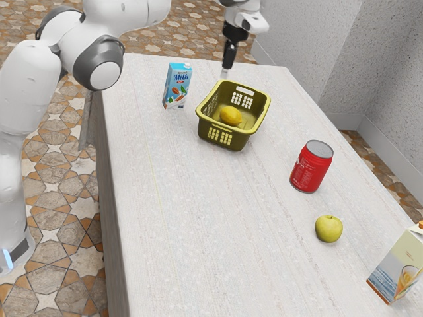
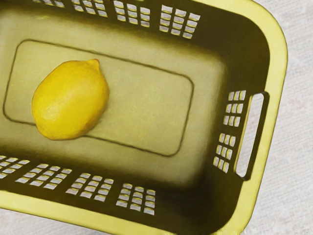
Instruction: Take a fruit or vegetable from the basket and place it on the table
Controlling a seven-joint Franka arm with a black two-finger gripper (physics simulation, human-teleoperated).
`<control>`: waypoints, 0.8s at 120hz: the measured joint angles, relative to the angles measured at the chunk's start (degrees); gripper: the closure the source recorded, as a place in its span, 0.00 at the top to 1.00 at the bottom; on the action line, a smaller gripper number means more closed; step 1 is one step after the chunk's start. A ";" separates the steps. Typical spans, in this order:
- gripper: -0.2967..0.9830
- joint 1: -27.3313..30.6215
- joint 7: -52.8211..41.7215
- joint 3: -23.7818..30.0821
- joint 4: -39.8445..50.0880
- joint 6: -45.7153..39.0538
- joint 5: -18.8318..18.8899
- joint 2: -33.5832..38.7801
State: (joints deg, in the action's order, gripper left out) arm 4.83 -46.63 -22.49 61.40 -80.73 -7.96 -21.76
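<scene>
the wrist view traced an outline on the basket's [image 2: 146,107] floor. near it hung the gripper [image 1: 225,71], apart or together i couldn't tell. the exterior view had a "milk" carton [image 1: 176,86]; the basket held the lemon [image 1: 231,116]

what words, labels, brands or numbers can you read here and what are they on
"Milk", on the blue carton; the smaller print above it and on the red label below is too small to read.
Red can: white print, too small to read.
Pale carton at the exterior view's right edge: nothing I can make out.
</scene>
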 joint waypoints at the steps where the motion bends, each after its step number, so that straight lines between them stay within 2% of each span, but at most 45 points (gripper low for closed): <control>1: 0.77 0.01 -0.47 0.00 0.00 0.03 -0.01 -0.01; 30: 0.77 0.08 -11.69 -0.05 -0.02 0.53 -0.39 0.01; 64: 0.77 0.06 -20.23 -0.04 -0.17 0.76 -0.45 0.38; 82: 0.77 -0.47 -23.36 1.37 -4.45 1.39 -0.16 17.59; 96: 0.77 1.93 -25.10 4.49 -4.75 2.99 -0.04 21.51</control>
State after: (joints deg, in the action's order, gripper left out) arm 6.75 -71.72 -18.01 56.64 -77.74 -8.00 -0.25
